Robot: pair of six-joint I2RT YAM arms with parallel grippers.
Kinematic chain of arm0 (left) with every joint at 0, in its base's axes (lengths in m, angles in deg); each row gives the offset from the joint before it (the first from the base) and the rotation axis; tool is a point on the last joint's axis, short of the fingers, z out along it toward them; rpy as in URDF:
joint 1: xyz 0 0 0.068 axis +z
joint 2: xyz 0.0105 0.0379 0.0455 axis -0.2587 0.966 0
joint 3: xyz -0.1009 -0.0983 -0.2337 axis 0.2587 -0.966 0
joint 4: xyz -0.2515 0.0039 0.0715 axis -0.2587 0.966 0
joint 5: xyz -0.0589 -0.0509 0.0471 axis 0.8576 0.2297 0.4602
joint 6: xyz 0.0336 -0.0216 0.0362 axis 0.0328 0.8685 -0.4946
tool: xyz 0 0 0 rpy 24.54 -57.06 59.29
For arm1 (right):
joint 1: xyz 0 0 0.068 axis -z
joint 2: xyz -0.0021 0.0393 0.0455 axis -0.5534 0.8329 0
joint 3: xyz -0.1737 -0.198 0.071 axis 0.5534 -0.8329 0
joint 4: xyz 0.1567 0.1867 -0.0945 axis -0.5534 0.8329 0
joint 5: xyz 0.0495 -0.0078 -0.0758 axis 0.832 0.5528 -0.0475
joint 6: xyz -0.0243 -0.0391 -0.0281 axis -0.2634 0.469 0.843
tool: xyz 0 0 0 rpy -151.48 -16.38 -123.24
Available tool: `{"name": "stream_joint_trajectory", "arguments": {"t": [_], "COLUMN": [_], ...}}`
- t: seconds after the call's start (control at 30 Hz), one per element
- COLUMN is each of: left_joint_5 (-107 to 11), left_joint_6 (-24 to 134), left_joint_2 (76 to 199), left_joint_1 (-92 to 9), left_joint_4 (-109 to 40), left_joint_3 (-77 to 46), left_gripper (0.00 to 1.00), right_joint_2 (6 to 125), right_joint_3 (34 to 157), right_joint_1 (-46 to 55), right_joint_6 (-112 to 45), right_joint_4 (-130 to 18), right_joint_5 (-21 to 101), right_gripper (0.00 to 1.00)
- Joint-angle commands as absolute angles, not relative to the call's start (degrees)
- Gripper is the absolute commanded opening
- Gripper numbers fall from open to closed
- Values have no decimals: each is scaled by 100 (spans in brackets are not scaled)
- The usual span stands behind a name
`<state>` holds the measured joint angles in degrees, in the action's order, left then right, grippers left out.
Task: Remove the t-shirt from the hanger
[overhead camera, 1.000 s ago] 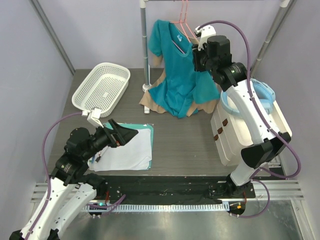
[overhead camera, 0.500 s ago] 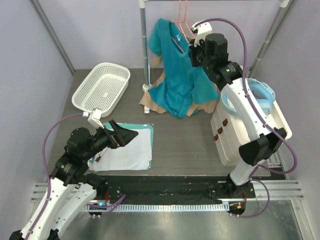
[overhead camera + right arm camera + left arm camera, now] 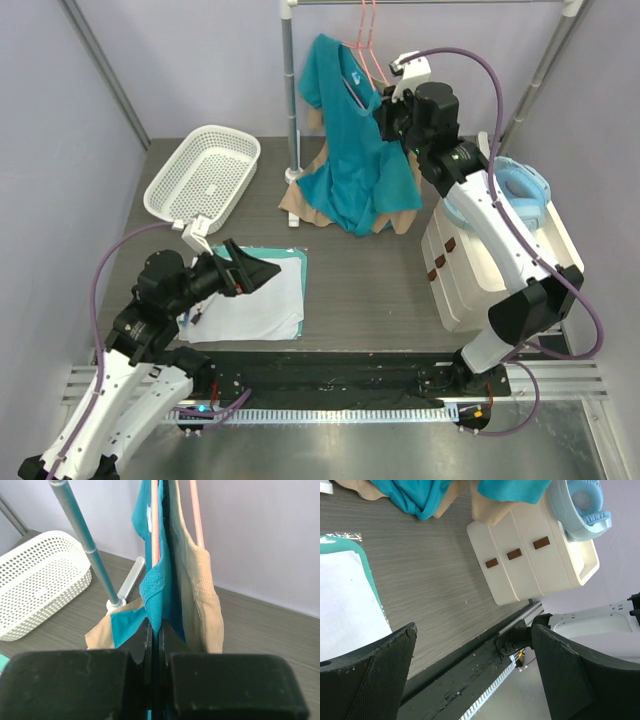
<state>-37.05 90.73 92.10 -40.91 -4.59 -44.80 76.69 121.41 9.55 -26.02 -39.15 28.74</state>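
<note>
Had jaws of the right gripper (image 3: 154,632) clamped on the teal t-shirt (image 3: 350,160) under the pink hanger (image 3: 154,525); left gripper (image 3: 474,630) spread wide, empty.

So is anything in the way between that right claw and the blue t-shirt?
Nothing visible. The right gripper is shut on the teal t-shirt just below the pink hanger; a beige garment hangs beside it.
</note>
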Motion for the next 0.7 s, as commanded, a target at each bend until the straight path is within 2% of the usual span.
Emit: {"name": "stream_joint_trajectory", "arguments": {"t": [0.0,0.33,0.43,0.67], "left_joint_5": [-3233,-3101,-3004,-3030], "left_joint_6": [9068,9315,9253,9227], "left_joint_2": [9434,9381,9381,9513], "left_joint_1": [-4083,-4083,-4083,-4083], "left_joint_4": [-759,-1006,-944,-953], "left_joint_3": [-4384,-4569,-4525,-4543], "left_gripper": [94,93,93,93], "right_joint_2": [7142,6668,6501,6026], "right_joint_3": [11991,12018,12184,11789], "right_joint_1": [917,917,917,917], "right_joint_6": [-2919,-3147,-3209,-3455], "right_joint_4": [-4625,-4748,-4397,-4396], "right_joint_5": [2998,2735,2664,2769], "right_gripper": [1,1,1,1]}}
